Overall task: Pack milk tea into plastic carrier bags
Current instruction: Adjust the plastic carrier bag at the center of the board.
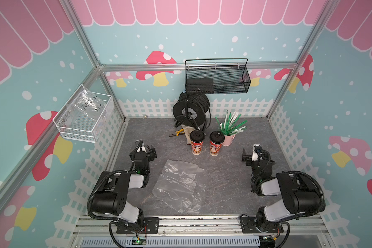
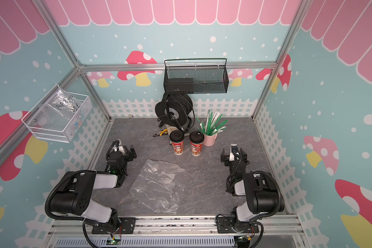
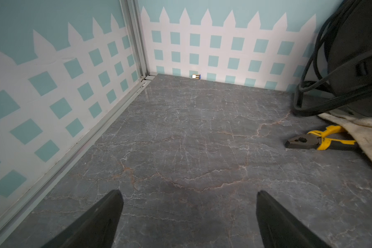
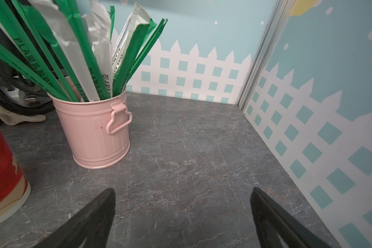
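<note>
Plainly, nothing is packed yet, so every hazard lies ahead. The grey tabletop looks smooth and hard, so whatever gets pushed rather than lifted will probably slide.

The carrier bag lies flat and crumpled on it between the two arms, apart from the cups. Its mouth does not look open. Being thin and clear, it may skate away under a fingertip, or both layers may get pinched together so it never opens.

The cable reel stands at the back wall with loose loops hanging. A reach that overshoots the cups could snag them.

The left gripper and right gripper both gape wide and hold nothing, each poised over bare tabletop at its own side.

The left cup and right cup stand upright side by side, just apart, in front of the reel. They are tall on narrow bases, so a high or glancing contact could topple one into its neighbour. A hard squeeze could buckle the paper or pop a lid.

The pink pail of straws stands just beside the right cup, and a wide approach from that side may knock it.

The pliers lie behind the left cup and could catch a finger.
</note>
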Controlling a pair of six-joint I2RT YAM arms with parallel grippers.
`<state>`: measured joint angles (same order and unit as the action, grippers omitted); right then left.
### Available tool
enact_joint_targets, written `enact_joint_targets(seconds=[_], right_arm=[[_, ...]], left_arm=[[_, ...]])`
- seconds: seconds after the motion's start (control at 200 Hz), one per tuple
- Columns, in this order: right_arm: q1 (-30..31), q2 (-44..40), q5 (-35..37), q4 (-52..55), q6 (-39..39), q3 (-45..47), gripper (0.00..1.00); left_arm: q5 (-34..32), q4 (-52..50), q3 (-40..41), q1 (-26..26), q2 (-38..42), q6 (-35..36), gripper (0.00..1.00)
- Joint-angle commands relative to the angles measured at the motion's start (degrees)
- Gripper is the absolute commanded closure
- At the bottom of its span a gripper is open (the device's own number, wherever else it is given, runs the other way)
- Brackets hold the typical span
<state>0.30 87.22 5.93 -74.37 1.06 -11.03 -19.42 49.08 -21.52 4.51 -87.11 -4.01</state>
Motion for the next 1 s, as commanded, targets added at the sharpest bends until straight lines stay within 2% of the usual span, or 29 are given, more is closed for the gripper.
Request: enact_joint_targets(seconds=[0.0, 0.07, 0.135, 0.215, 0.275, 0.325, 0.395, 0.455, 0.505, 0.545, 0.635, 0.69, 0.776, 0.831, 0.911, 0.996], right_arm=[[0.65, -5.03, 0.83, 3.39, -1.55, -0.77, 0.01], [1.96, -14.06, 2.07, 10.4, -1.26, -0.14, 0.0], [1.99, -23.73, 2.56, 19.61, 6.08, -0.04, 0.0], [1.83, -35.23, -0.82, 33.38, 20.39, -0.75, 0.0], [1.73, -43.46, -6.74, 48.67, 33.36, -2.17, 0.0], [1.64, -48.95, -12.11, 49.45, 36.63, -0.03, 0.0], [1.55, -51.91, -27.05, 44.37, 38.53, 2.58, 0.01], [2.0, -49.18, -38.2, 46.19, 42.0, 0.83, 0.0], [3.56, -46.48, -41.68, 52.23, 42.23, -1.58, 0.0], [6.15, -44.57, -41.11, 59.45, 40.36, -4.03, 0.0], [14.6, -41.69, -32.3, 74.6, 35.63, -9.38, 0.0], [17.64, -39.22, -27.42, 80.66, 36.06, -11.57, 0.01], [19.21, -34.9, -26.58, 85.6, 36.15, -14.14, 0.01], [19.93, -33.35, -25.09, 87.34, 36.8, -15.25, 0.02], [20.18, -32.74, -21.94, 88.52, 37.05, -16.05, 0.04], [20.18, -32.99, -17.53, 89.99, 37.71, -16.2, 0.06]], left_arm=[[-9.13, -6.25, -3.4, 4.35, 5.08, 3.63, 0.01], [-19.71, -17.29, -7.39, 7.92, 10.25, 2.67, 0.0], [-27.13, -38.74, -14.1, 9.41, 16.54, -8.44, 0.0], [-25.14, -70.42, -25.33, 9.18, 23.2, -25.01, 0.0], [-18.81, -82.18, -30.21, 9.04, 27.38, -30.86, 0.0], [-9.82, -84.08, -30.59, 8.89, 31.78, -30.32, 0.0], [3.62, -84.8, -29.05, 9.28, 38.12, -30.46, 0.01], [8.84, -88.95, -28.94, 12.03, 41.05, -33.64, 0.01], [8.3, -94.3, -29.8, 16.73, 41.12, -35.89, 0.0], [4.38, -99.56, -30.67, 23.3, 39.83, -38.42, 0.01], [-4.11, -106.85, -31.91, 40.17, 35.21, -44.85, 0.0], [-4.56, -107.46, -32.29, 48.1, 31.23, -48.36, 0.01], [-5.36, -107.24, -34.88, 58.21, 22.33, -51.83, 0.01], [-5.99, -107.37, -37.81, 62.82, 15.89, -53.0, 0.0], [-5.83, -106.57, -42.42, 66.48, 7.66, -53.05, 0.01], [-3.18, -102.84, -44.83, 67.96, 1.68, -51.12, 0.23]])
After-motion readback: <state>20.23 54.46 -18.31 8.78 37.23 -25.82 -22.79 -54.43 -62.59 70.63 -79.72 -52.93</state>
